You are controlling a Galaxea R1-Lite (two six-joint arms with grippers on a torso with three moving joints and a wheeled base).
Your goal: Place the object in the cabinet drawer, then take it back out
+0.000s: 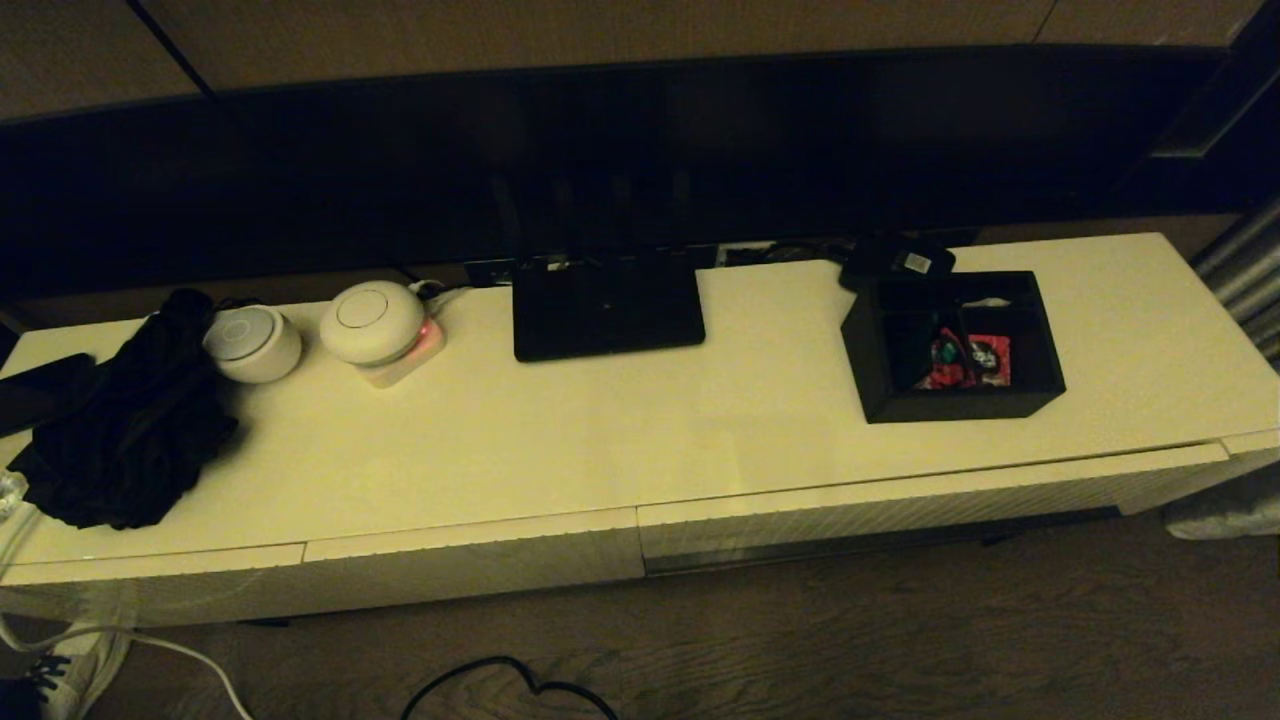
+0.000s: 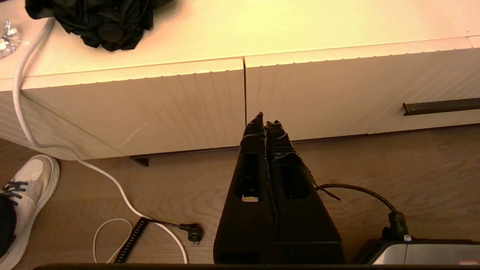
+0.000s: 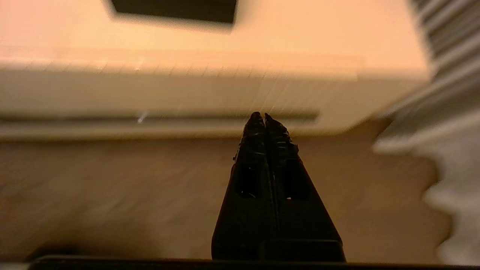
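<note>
While black box (image 1: pixel 955 345) sits on cabinet top (image 1: pixel 600 430) (drawer (image 1: pixel 930 510) ajar); left gripper (image 2: pixel 265 122), right gripper (image 3: pixel 261 117) pinched together.

Black box (image 1: pixel 952 345) with seemingly red packets; cream, finely ribbed drawer front (image 1: pixel 920 510).

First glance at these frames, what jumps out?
The black box with red packets sits on the right of the cabinet top, above the wide drawer, which looks slightly ajar. Both claws are shut and low before the drawer fronts: left claw, right claw.
</note>
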